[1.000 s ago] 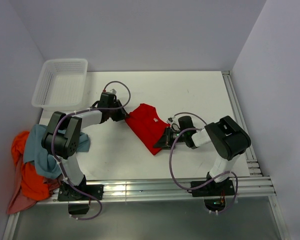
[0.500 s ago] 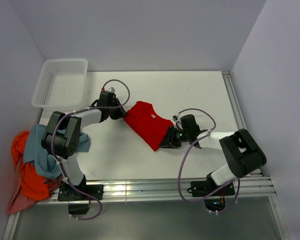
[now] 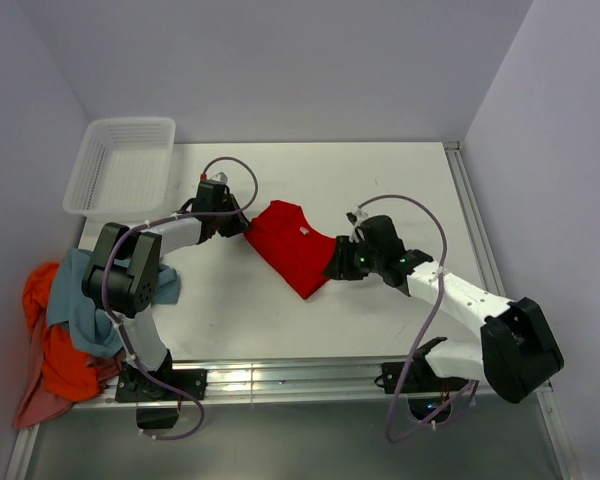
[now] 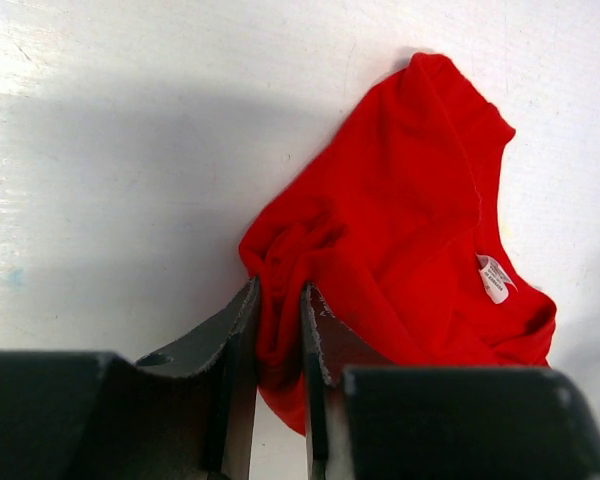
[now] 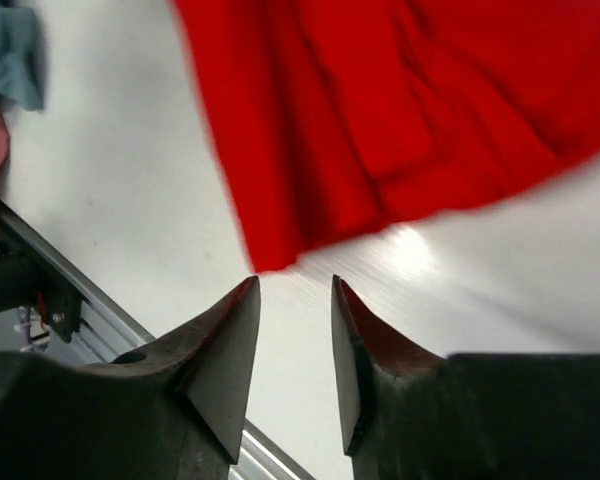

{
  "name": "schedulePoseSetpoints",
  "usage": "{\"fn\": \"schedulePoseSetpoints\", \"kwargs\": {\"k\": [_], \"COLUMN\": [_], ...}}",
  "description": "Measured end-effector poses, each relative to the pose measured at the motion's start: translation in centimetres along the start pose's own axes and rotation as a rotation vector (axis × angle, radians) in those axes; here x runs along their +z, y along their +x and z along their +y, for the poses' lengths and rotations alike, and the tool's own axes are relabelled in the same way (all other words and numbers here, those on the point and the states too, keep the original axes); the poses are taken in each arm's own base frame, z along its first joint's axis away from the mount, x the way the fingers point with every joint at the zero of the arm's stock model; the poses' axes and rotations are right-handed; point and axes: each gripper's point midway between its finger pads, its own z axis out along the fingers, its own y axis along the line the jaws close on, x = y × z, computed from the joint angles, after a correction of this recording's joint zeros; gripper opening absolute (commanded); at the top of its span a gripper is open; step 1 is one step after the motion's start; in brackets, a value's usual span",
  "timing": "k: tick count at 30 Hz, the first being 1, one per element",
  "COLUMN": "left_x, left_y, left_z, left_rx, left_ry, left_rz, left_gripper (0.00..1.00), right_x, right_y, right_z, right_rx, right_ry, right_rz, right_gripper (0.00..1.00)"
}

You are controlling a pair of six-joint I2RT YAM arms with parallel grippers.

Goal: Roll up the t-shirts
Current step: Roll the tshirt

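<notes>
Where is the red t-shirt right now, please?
Top view: the red t-shirt lies centrally, between the left pincer, shut on its edge, and the open right pincer.

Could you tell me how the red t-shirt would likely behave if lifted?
Probably floppy: the red t-shirt bunches into folds where the left tool pinches it, so it would likely drape. It looks thin, so likely light. Pushed, it would probably wrinkle rather than slide.

The t-shirt (image 3: 298, 252) at centre is bright red, label (image 4: 493, 278) white; lower-left shirts (image 3: 77, 292) are blue-grey and orange; basket (image 3: 120, 165) white.
</notes>
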Motion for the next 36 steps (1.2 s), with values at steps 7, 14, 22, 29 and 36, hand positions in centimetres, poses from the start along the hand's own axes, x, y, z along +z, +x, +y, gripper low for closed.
{"fn": "schedulePoseSetpoints", "kwargs": {"k": [7, 14, 22, 29, 36], "left_x": [-0.1, -0.3, -0.5, -0.7, -0.6], "left_y": [-0.3, -0.7, -0.3, -0.2, 0.1], "left_z": [-0.4, -1.0, -1.1, -1.5, -1.7], "left_rx": [0.000, 0.000, -0.004, -0.007, -0.004], "left_ry": [0.006, 0.020, 0.026, 0.030, 0.046], "left_rz": [-0.001, 0.009, 0.034, 0.060, 0.088], "left_gripper": [0.24, 0.24, 0.24, 0.24, 0.24], "right_x": [0.2, 5.0, 9.4, 11.6, 12.9], "right_y": [-3.4, -2.0, -0.8, 1.1, 1.0], "right_z": [8.0, 10.1, 11.3, 11.4, 8.9], "right_rx": [-0.286, -0.487, -0.752, -0.949, -1.059], "right_ry": [0.016, 0.215, 0.480, 0.616, 0.772], "right_rz": [-0.111, -0.100, -0.148, -0.171, -0.186], "right_gripper": [0.49, 0.68, 0.85, 0.85, 0.85]}}
